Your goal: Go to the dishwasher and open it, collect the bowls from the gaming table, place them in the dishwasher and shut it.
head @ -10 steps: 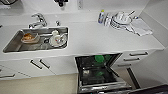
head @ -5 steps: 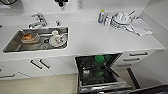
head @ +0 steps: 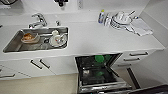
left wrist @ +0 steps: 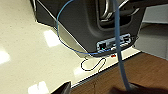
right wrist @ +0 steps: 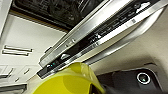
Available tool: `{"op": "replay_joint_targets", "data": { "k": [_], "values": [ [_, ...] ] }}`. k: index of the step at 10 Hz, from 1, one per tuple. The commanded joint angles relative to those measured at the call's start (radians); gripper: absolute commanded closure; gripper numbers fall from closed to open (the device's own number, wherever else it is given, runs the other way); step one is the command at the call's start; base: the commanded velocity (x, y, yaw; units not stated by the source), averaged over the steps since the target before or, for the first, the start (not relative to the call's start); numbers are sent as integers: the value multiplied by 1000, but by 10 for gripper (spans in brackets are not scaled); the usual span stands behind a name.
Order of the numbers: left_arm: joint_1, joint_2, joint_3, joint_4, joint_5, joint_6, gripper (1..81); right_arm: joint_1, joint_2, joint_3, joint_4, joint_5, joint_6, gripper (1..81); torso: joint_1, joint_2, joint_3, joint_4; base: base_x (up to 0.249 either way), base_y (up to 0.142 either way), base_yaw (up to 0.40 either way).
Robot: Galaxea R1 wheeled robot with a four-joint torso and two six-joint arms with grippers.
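Observation:
The dishwasher [head: 86,75] stands open under the white counter, its door folded down toward me and its dark racks showing. A lime green bowl [head: 99,59] sits in the upper rack and another green one [head: 100,73] lies lower down. In the right wrist view a yellow-green bowl [right wrist: 67,81] looms large just in front of the steel door edge [right wrist: 105,35] with its control strip; my right gripper [right wrist: 82,90] is shut on it. My left gripper [left wrist: 92,91] hangs open above the floor beside my own base. The gaming table is out of view.
A steel sink [head: 15,46] holding dishes is set in the counter [head: 100,40] at the left. Stacked crockery [head: 120,18], a bottle [head: 101,16] and a cloth [head: 140,27] lie at the back right. White drawers [head: 137,56] flank the dishwasher. A blue cable [left wrist: 117,45] hangs by my base.

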Motion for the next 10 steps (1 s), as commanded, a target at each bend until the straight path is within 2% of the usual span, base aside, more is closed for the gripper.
{"op": "replay_joint_targets", "data": {
  "k": [1,2,3,7,8,10],
  "values": [
    [64,67,-103,-152,-128,-3,10,117,-64,83,-5,-80,47,811,0,0,0,0,0,0,0],
    [68,64,-103,-197,-128,-3,10,154,-58,110,-7,-101,48,811,0,0,0,0,0,0,0],
    [71,61,-103,-225,-128,-3,10,178,-48,129,-8,-124,48,811,0,0,0,0,0,0,0],
    [73,66,-103,-229,-128,-4,10,261,33,106,19,-198,48,811,0,0,0,0,0,0,0],
    [79,64,-104,-229,-127,-4,10,283,57,89,25,-201,49,811,0,0,0,0,0,0,0],
    [90,61,-104,-228,-118,-3,10,321,137,13,32,-249,72,811,0,0,0,0,0,0,0]
  ]
}}
